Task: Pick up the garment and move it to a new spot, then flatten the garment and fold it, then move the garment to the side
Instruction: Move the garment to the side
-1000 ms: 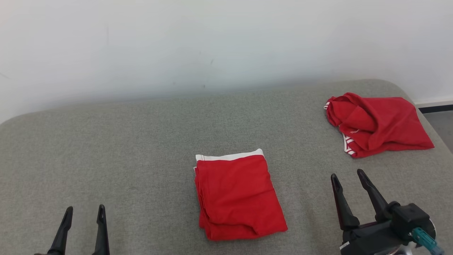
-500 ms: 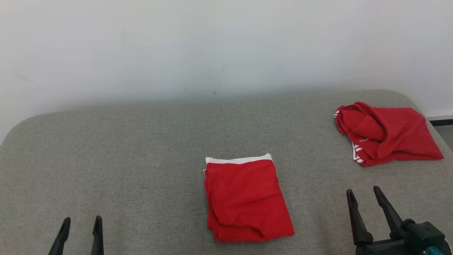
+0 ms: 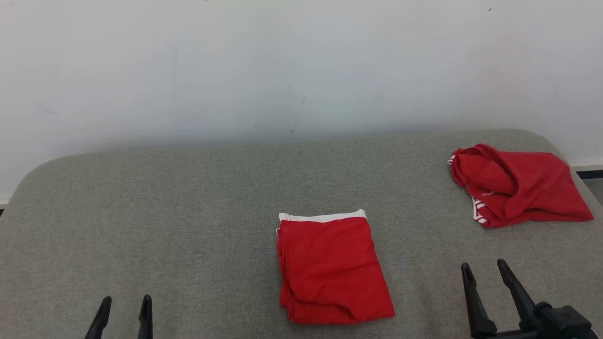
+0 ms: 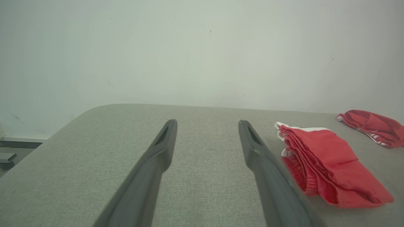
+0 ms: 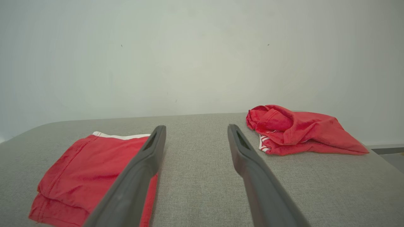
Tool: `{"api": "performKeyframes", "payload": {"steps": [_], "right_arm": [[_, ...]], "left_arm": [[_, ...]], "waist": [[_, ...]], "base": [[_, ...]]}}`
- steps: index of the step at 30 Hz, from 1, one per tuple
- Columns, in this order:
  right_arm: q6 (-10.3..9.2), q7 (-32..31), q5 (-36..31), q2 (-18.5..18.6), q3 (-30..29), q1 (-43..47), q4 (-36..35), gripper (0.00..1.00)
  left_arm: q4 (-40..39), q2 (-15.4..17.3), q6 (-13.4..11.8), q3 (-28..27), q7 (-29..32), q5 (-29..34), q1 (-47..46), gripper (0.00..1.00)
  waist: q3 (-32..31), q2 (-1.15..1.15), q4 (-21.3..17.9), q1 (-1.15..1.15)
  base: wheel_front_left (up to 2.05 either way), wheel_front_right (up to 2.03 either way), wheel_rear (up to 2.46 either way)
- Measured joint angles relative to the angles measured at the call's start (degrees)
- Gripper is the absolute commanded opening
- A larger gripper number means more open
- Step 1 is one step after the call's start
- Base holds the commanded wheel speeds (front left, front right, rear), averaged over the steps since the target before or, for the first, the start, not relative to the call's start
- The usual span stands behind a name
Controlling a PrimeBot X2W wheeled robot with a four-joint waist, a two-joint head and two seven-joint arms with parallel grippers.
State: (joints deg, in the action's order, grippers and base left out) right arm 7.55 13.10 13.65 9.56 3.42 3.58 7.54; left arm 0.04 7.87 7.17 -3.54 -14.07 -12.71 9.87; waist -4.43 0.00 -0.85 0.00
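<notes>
My left gripper [image 4: 207,123]: fingers apart, holding nothing, above the grey surface [image 4: 94,157]. To its right, the folded red garment [image 4: 328,160]; farther off, a crumpled red garment [image 4: 374,126] by the white wall [image 4: 189,53].

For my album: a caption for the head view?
Folded red cloth garment with white band on grey upholstered surface; crumpled red garment at right; left gripper and right gripper open.

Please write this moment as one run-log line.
folded garment: centre | crumpled garment: far right | left gripper: open, empty | right gripper: open, empty
</notes>
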Motion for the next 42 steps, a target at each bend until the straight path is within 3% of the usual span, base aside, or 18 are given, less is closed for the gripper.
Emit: {"api": "performKeyframes", "payload": {"steps": [23,30,42], "right_arm": [[0.0,-2.15,0.32,0.3,0.77,-2.63,2.2,1.0],[0.0,-6.04,0.88,1.82,5.8,-12.76,11.45,1.0],[0.01,-5.8,4.04,2.03,11.78,-25.46,33.9,1.0]], "left_arm": [[-0.46,1.02,-0.02,2.48,-0.05,-0.42,-1.29,1.0],[0.77,0.99,-0.03,4.67,-0.05,-0.13,-3.63,1.0],[3.74,0.18,-0.01,7.75,-0.57,0.03,-8.57,1.0]], "waist": [[1.06,0.0,2.34,0.0],[2.46,0.0,4.94,0.0],[5.74,0.01,10.29,0.01]], "base": [[0.0,0.0,0.0],[0.0,0.0,0.0],[0.0,0.0,0.0]]}}
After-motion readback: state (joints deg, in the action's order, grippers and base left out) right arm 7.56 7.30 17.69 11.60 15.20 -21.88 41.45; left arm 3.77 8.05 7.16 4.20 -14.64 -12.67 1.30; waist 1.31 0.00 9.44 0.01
